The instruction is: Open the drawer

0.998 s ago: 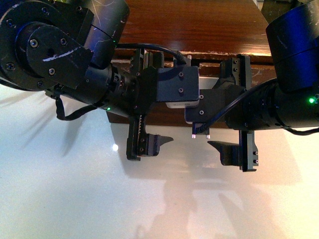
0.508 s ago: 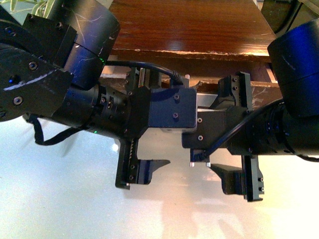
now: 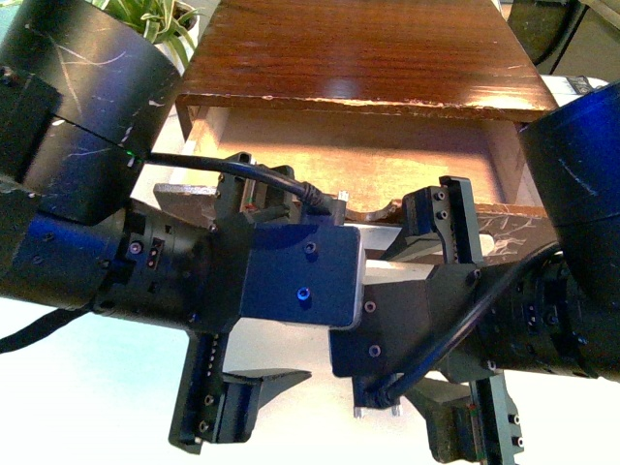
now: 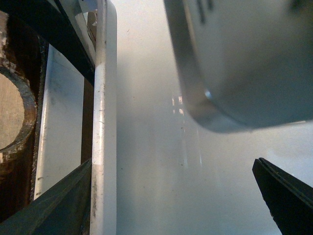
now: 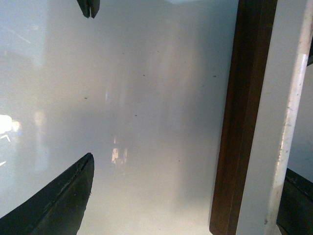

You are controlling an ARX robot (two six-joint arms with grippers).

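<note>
Both arms are in on the drawer (image 3: 339,155), which sits under the wooden top (image 3: 358,48) straight ahead of us. It stands part-way out with its pale inside showing.

On the left gripper (image 4: 172,166) the jaws are wide apart. One finger (image 4: 58,210) is tucked on the drawer side of the white handle (image 4: 105,117), and the other is out in free air. It's the same story on the right gripper (image 5: 190,166): the jaws are spread and one finger (image 5: 296,200) is by the bar at the frame's edge, though we cannot tell whether it touches.

So we read this as a hooked pull, not a pinch. To do it well, we want both hooked fingers flat against the back of the bar. Both arms should draw straight toward us at one pace, because if one side leads, the drawer may skew and bind. We hold the height level so neither finger slides off the bar's edge. The grippers sit very close together in the front view, so we mind that their housings don't clash. There looks to be travel left, and we would ease off near the end.
</note>
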